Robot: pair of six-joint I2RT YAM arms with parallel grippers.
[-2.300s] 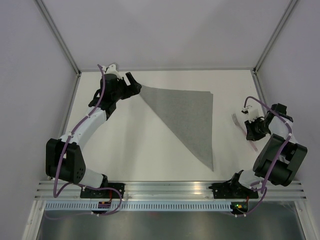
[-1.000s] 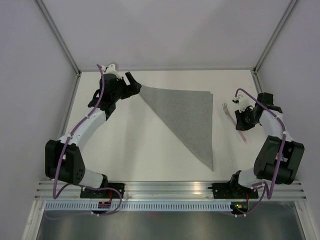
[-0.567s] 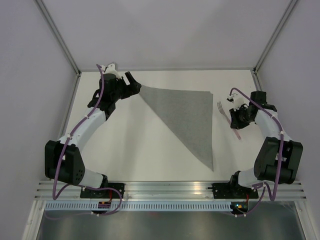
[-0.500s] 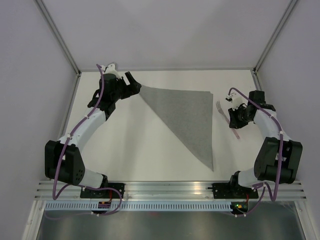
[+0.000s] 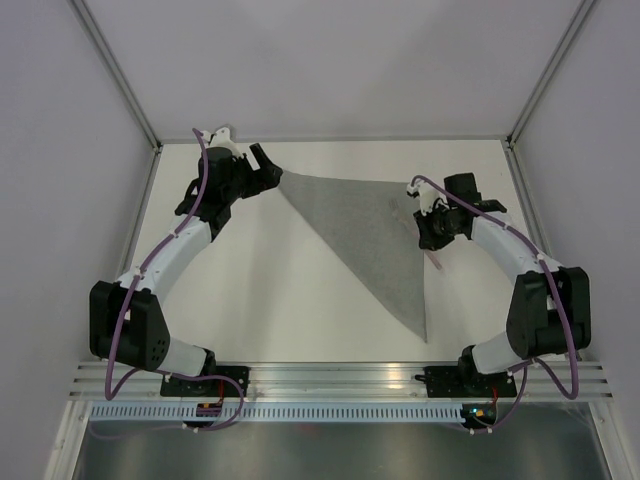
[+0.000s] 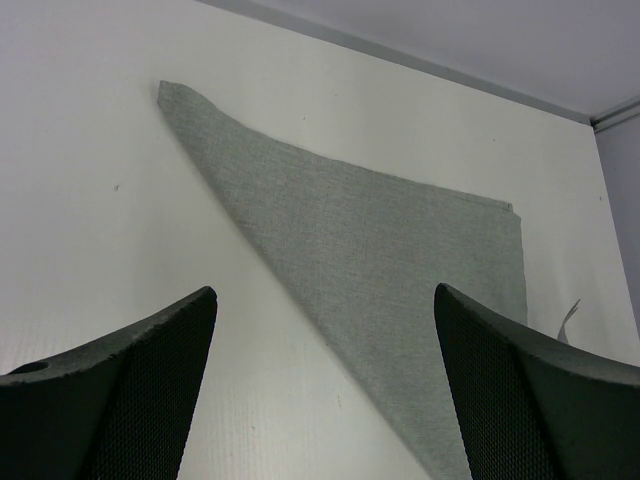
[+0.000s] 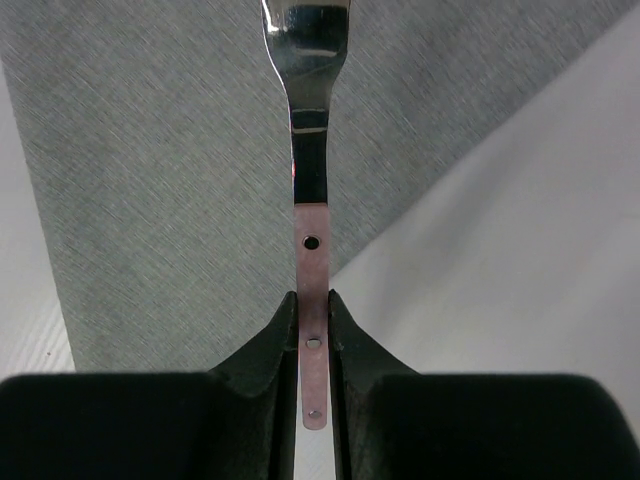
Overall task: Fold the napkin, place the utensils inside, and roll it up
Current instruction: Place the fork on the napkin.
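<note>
Right claw (image 7: 313, 308) has carried the fork (image 7: 309, 170) over the napkin (image 5: 365, 225); keep pinching its stiff, slippery handle. Left claw (image 6: 322, 295): wide.

Grey napkin (image 5: 375, 235) folded into a flat triangle, pink-handled fork (image 7: 311, 215) above its edge

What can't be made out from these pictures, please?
- Tines of the fork: right wrist view, cut off by the top edge.
- The fork in the top view: mostly hidden under the right gripper.
- Near corner of the napkin: left wrist view, cut off by the bottom edge.
- Whether the fork touches the napkin: unclear.
</note>
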